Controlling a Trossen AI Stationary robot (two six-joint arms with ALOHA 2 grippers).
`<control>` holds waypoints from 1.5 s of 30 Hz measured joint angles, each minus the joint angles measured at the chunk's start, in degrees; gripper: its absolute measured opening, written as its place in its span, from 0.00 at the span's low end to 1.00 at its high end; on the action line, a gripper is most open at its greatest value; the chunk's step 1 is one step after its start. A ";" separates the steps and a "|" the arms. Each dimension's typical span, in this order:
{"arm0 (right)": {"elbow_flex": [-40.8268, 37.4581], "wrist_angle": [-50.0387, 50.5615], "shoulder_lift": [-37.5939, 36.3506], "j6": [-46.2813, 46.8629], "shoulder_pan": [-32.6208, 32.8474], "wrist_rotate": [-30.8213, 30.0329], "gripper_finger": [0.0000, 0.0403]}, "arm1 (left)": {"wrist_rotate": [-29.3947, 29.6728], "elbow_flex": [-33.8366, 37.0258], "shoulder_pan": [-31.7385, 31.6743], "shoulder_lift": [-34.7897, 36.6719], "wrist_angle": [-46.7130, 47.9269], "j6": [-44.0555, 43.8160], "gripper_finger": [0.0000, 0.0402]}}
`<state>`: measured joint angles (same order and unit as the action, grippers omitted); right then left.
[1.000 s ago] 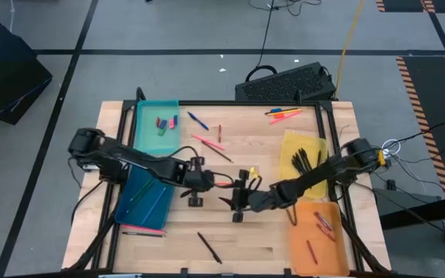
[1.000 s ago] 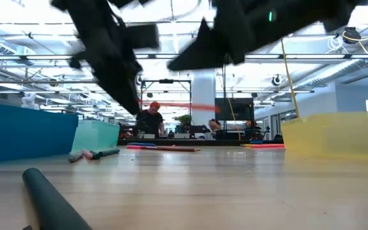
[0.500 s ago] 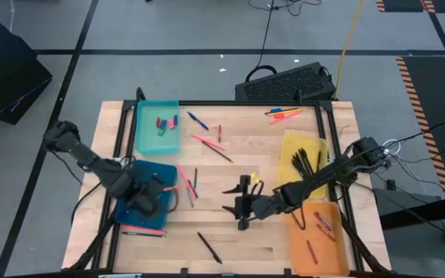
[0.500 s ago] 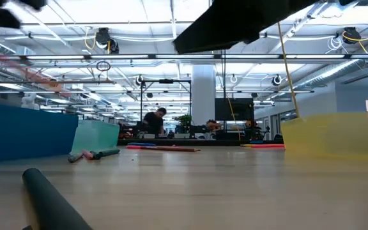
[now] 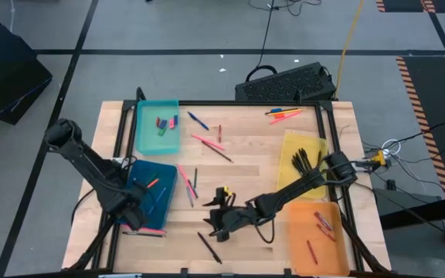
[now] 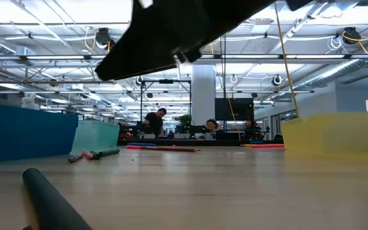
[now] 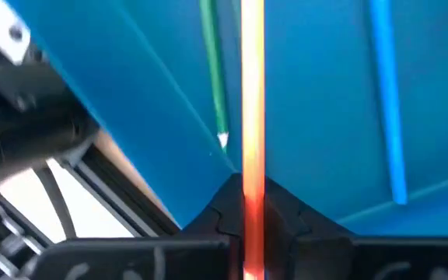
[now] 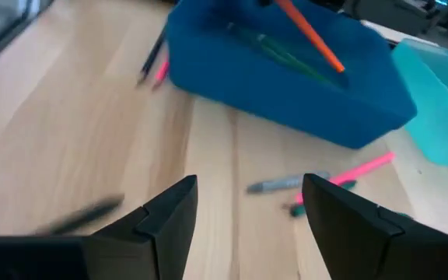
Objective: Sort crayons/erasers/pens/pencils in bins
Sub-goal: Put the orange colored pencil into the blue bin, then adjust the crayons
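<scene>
From above I see my left gripper at the near left corner of the dark blue bin, at about eight o'clock on the table. Its fingers are clamped on an orange-red pen, which points out over the bin's floor; a green pencil and a blue pen already lie in there.

My right gripper reaches to about six o'clock, near the table's middle front, fingers spread apart with nothing between them. A black pencil lies just beyond it toward the front edge.

The teal bin at ten o'clock holds a few erasers. The yellow bin at three o'clock holds a bundle of black pencils, and the orange bin at five o'clock holds red crayons. Loose sticks lie at the table's centre, and more pens at one o'clock.
</scene>
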<state>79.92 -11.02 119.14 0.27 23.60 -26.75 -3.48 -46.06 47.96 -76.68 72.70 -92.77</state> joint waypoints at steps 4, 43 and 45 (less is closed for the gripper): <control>2.61 -3.70 3.24 6.56 -3.21 -0.38 0.56 | -0.49 1.70 1.37 0.00 -1.44 -6.01 0.14; 25.40 36.21 17.74 21.04 -10.58 2.21 0.43 | 18.96 2.30 1.74 17.81 2.20 -1.40 0.61; 25.36 40.04 17.25 21.62 -10.34 2.21 0.43 | 19.02 2.29 2.20 17.81 2.22 -1.40 0.61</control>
<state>105.28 29.02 136.39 21.89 13.25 -24.53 15.54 -43.77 50.16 -58.87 74.92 -94.17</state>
